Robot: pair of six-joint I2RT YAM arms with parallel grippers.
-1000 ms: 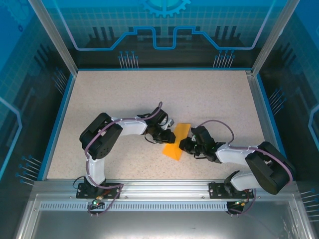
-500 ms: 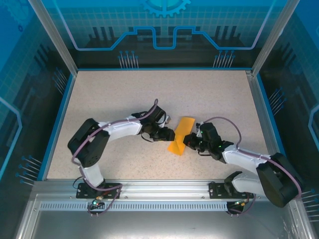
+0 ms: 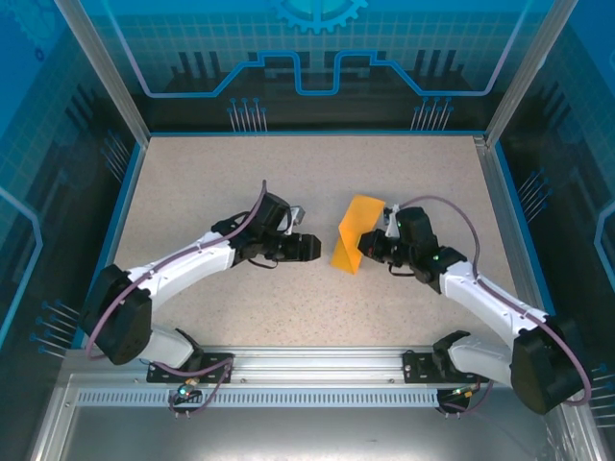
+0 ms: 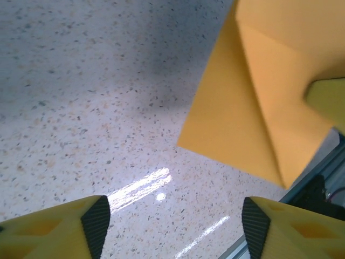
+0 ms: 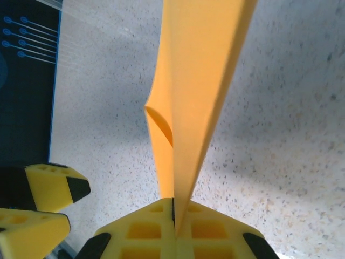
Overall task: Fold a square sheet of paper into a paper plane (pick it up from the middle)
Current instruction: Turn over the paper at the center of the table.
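The right gripper (image 3: pixel 373 247) is clamped shut on the right side of the folded sheet of paper (image 3: pixel 353 233), holding it up on edge over the middle of the tabletop (image 3: pixel 211 182). The left gripper (image 3: pixel 313 248), jaws wide apart, hovers just left of the paper without touching it.

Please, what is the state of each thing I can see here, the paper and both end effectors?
sheet of paper: folded, creased, clamped at one edge.
left end effector: open, empty, apart from the paper.
right end effector: shut on the sheet of paper.
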